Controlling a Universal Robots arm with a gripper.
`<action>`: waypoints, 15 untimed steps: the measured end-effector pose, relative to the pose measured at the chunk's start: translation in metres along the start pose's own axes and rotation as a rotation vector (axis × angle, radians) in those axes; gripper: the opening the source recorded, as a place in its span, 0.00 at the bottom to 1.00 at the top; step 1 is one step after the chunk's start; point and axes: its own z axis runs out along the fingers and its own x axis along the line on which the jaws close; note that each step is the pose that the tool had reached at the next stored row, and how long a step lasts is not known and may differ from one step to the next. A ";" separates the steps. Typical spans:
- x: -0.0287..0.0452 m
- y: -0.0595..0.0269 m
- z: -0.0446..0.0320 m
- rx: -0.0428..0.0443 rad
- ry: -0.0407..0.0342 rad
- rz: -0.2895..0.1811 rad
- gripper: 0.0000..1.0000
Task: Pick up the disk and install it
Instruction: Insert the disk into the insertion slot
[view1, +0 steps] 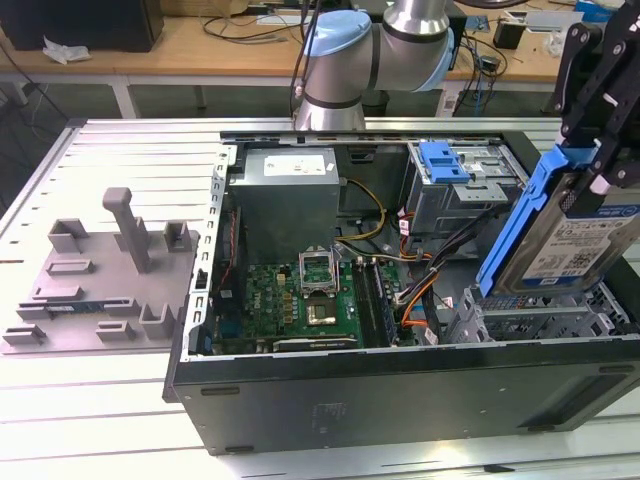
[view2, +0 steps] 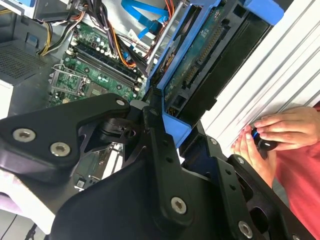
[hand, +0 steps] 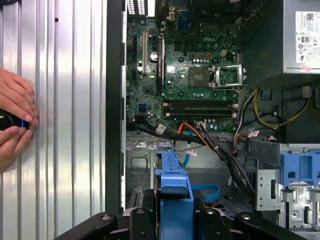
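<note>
I see the black linkage gripper (view1: 605, 170) at two o'clock in the exterior view, hanging from the grey-and-blue arm (view1: 400, 40) at twelve. Its fingers are pinching the silver-grey hard disk (view1: 575, 235) by its blue plastic carrier. The disk hangs on edge, tilted, at three o'clock over the open black computer case (view1: 400, 395). I cannot read its blue-and-white label. Inside the case, a green motherboard (view1: 300, 295) sits at nine o'clock and a grey power supply box (view1: 285, 195) with a white label at ten.
</note>
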 end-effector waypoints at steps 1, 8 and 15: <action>0.0000 0.0000 0.0008 0.0000 0.0000 0.000 0.36; 0.0001 -0.0001 0.0055 0.0000 0.0000 0.000 0.36; 0.0002 -0.0016 0.0097 0.0000 0.0000 0.000 0.36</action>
